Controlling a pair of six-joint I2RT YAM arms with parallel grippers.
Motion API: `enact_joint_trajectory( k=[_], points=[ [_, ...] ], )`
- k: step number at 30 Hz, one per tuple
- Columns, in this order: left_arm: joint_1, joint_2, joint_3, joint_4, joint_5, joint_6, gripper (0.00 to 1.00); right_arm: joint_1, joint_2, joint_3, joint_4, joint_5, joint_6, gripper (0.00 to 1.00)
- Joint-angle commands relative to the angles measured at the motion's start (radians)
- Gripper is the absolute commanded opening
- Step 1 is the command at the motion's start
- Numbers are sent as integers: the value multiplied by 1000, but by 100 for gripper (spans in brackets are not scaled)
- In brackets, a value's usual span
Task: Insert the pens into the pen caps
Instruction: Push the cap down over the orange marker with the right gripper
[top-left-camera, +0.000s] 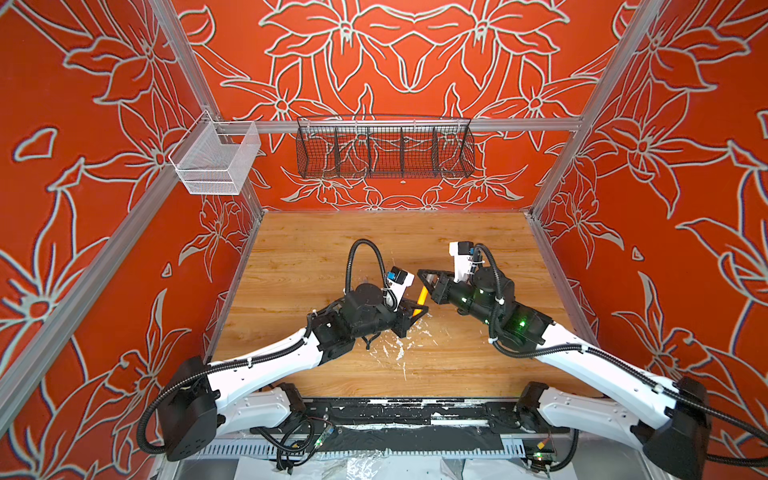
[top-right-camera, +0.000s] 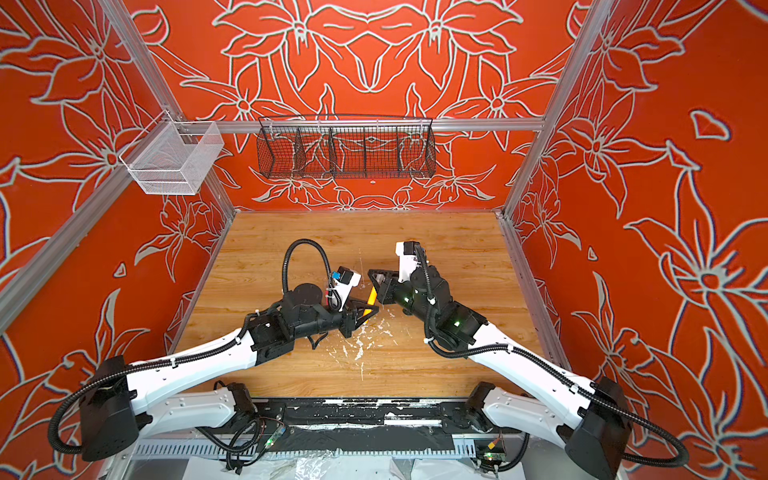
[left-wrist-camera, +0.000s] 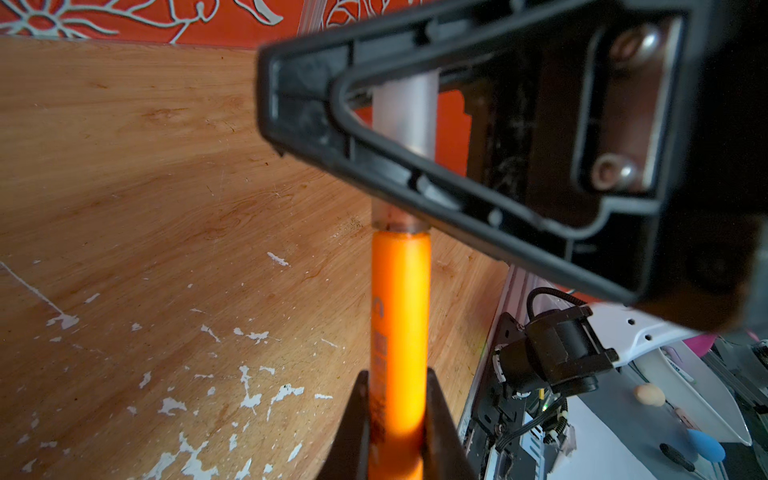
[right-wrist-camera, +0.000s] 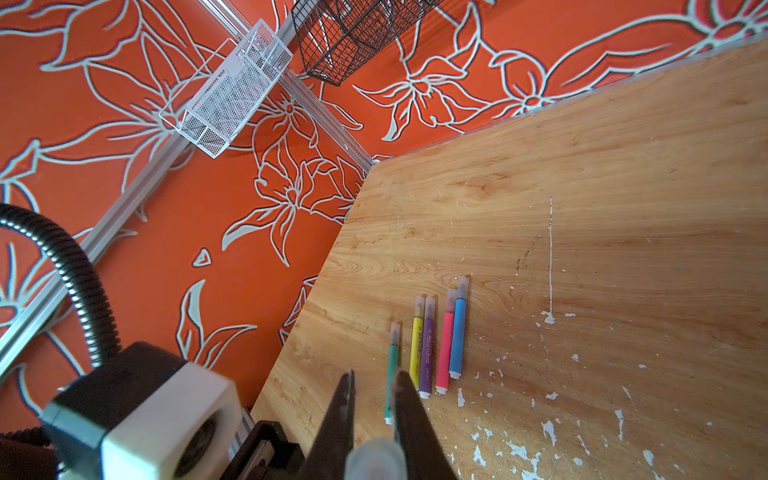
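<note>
Noted: left gripper (left-wrist-camera: 397, 386) clamps the orange pen (left-wrist-camera: 400, 316), right gripper (right-wrist-camera: 374, 390) is closed on the cap (left-wrist-camera: 406, 112), which sits over the tip just ahead of the left jaws (five capped pens (right-wrist-camera: 427, 357) lie beyond the right fingertips), so push straight along the barrel, avoiding tilt.

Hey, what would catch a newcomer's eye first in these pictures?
Mid-table, the left gripper holds an orange marker whose tip meets the translucent cap pinched in the right gripper. Five capped markers lie side by side on the wooden table, ringed by red floral walls.
</note>
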Motion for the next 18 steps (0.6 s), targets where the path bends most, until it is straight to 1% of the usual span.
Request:
enact_joint_trajectory(
  k=[1, 5, 8, 13, 18],
  points=[
    [-4, -9, -6, 44, 7, 3, 0, 11, -10, -29, 60, -76, 30, 0],
    [-4, -3, -1, 59, -9, 0, 0, 20, -29, -57, 72, -92, 44, 0],
    [-4, 8, 16, 72, -63, -12, 0, 34, -39, -100, 116, -114, 70, 0],
    [0, 33, 105, 73, -156, 4, 0, 65, -69, -146, 134, -118, 81, 0],
    [36, 51, 214, 48, -179, 0, 0, 105, -122, -197, 141, -105, 89, 0]
  ],
)
